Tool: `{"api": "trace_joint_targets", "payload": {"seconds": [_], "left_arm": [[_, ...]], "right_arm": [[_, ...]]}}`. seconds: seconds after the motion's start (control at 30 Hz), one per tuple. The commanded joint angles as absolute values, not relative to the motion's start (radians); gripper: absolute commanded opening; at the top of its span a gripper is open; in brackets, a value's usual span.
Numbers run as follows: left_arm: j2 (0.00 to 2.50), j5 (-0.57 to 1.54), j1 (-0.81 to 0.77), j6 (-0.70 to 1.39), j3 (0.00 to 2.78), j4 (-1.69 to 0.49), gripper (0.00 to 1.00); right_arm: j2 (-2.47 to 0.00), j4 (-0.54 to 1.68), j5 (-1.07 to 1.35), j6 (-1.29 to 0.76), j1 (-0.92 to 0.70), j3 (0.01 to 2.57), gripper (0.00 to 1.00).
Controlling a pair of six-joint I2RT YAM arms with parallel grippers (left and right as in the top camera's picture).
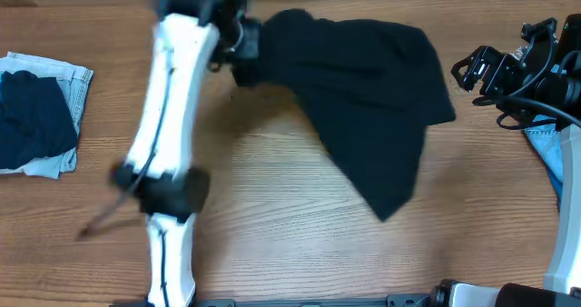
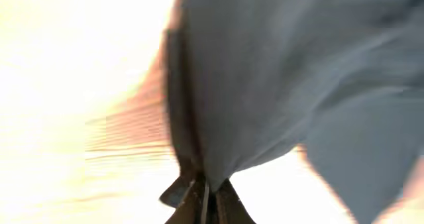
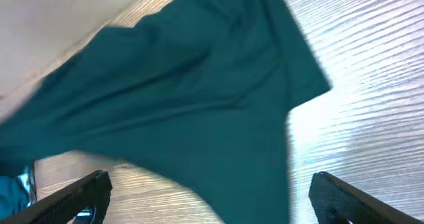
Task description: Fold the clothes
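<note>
Black clothes [image 1: 363, 98] spread across the far middle of the wooden table [image 1: 272, 198], narrowing to a tip toward the near right. Left gripper [image 1: 243, 45] clamped tight on the garment's far left corner, fabric bunched between the closed fingers [image 2: 228, 207]. Right gripper [image 3: 209, 187] just off the cloth's right edge, fingers spread wide, holding nothing. Folded pile of dark and pale denim [image 1: 36, 116] at the left edge; light-blue denim piece [image 1: 545, 148] at the right edge
</note>
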State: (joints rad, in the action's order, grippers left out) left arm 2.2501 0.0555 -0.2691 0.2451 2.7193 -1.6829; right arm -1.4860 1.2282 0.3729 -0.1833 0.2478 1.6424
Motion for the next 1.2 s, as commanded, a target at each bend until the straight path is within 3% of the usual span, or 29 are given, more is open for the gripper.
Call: {"api": "trace_joint_targets", "payload": {"seconds": [0.0, 0.1, 0.27, 0.4, 0.67, 0.83, 1.0, 1.17], "left_arm": [[1.984, -0.195, -0.284, 0.305, 2.733, -1.690, 0.04], [1.874, -0.292, -0.289, 0.342, 2.734, -1.689, 0.05], [1.781, -0.302, -0.289, 0.345, 2.734, -1.689, 0.23], [1.776, -0.279, -0.289, 0.344, 2.734, -1.689, 0.15], [1.629, -0.382, -0.289, 0.324, 2.734, -1.689, 0.20], [1.468, -0.377, -0.289, 0.285, 2.692, -1.689, 0.35], [1.365, -0.282, -0.289, 0.281, 2.381, -1.689, 0.42], [1.417, -0.272, -0.289, 0.290, 1.975, -1.642, 0.46]], "right_arm": [[-1.489, 1.225, 0.367, -0.182, 0.248, 1.642, 1.00], [-1.489, 1.225, 0.367, -0.182, 0.248, 1.642, 1.00], [-1.489, 1.225, 0.367, -0.182, 0.248, 1.642, 1.00], [-1.489, 1.225, 0.367, -0.182, 0.248, 1.642, 1.00], [-1.489, 1.225, 0.367, -0.182, 0.248, 1.642, 1.00], [-1.489, 1.225, 0.367, -0.182, 0.248, 1.642, 1.00], [-1.489, 1.225, 0.367, -0.182, 0.248, 1.642, 1.00], [-1.489, 1.225, 0.367, -0.182, 0.248, 1.642, 1.00]]}}
